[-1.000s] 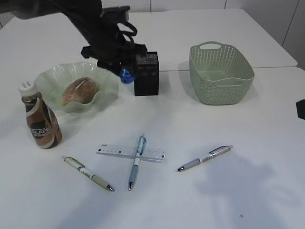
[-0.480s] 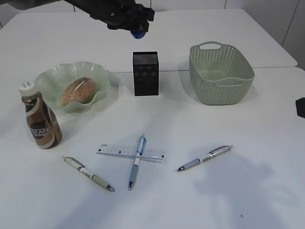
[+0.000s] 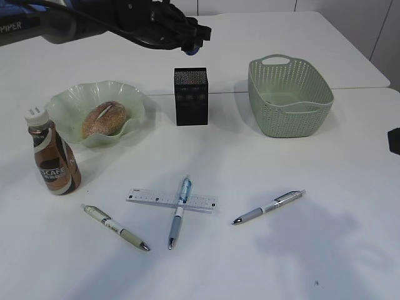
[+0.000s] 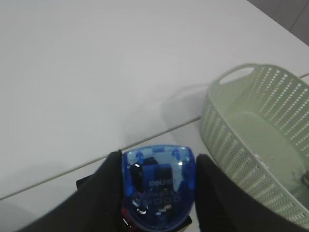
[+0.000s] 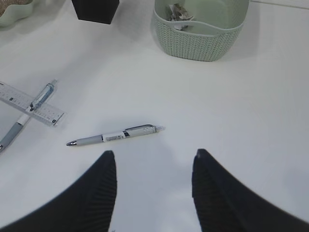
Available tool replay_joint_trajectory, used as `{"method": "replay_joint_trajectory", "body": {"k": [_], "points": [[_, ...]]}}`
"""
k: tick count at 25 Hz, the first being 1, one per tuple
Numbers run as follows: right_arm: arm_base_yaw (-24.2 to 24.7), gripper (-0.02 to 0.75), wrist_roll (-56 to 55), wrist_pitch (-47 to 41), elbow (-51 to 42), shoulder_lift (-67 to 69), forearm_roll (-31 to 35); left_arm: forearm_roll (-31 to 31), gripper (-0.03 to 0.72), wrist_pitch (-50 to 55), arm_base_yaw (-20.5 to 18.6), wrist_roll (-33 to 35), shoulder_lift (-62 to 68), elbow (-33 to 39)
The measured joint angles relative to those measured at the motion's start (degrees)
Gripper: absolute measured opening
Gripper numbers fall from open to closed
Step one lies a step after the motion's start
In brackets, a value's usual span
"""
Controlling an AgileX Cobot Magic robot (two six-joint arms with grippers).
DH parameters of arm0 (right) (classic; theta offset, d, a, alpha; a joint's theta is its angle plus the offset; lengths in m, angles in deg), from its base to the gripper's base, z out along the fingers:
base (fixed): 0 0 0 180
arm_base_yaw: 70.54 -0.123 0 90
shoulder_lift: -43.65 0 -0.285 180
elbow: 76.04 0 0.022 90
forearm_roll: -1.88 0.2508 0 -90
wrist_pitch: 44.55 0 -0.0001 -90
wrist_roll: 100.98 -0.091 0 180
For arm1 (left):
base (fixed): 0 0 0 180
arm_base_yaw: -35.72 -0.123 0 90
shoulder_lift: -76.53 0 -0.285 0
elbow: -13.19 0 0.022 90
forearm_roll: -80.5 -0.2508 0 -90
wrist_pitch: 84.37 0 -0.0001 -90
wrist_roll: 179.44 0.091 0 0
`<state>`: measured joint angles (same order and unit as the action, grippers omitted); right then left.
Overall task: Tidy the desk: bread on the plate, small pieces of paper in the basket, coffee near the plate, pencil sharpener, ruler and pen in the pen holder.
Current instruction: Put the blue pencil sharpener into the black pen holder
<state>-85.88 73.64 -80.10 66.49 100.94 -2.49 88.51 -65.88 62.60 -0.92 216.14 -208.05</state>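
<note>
The step in hand is the pencil sharpener: the left arm's fingers [image 4: 158, 193] are clamped on the blue sharpener [image 4: 158, 186], one finger on each side of it, and hold it in the air. In the exterior view the sharpener [image 3: 192, 44] hangs above the black pen holder [image 3: 190, 96], which stands on the table [image 3: 300, 250] between the plate [image 3: 62, 100] and the basket [image 3: 290, 94]. From the wrist, a dark corner of the holder shows just below the fingers, so they seem to be roughly over it, though whether they sit squarely over the opening cannot be told.

The right arm's fingers [image 5: 153, 193] are spread and hold nothing; they wait well above bare table, with one pen [image 5: 115, 136] lying just ahead of them and the ruler [image 5: 30, 102] with a second pen across it further off to their left.

The next move, by my reckoning, calls for lining the sharpener over the holder's mouth, lowering it and letting go. The mouth looks not much wider than the sharpener, so a poor line-up could leave it perched on the rim or knock the holder over.

The bread [image 3: 103, 119] already lies on the plate and the coffee bottle [image 3: 53, 159] stands near it. Paper scraps [image 5: 177, 12] lie in the basket. The ruler and three pens are yet to go.
</note>
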Motion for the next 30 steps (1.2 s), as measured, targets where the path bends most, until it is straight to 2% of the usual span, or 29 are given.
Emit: {"method": "replay_joint_trajectory", "body": {"k": [30], "points": [[0.0, 0.405, -0.1, 0.1, 0.0, 0.0, 0.0, 0.0, 0.299, -3.7, 0.3, 0.1, 6.8, 0.0]]}}
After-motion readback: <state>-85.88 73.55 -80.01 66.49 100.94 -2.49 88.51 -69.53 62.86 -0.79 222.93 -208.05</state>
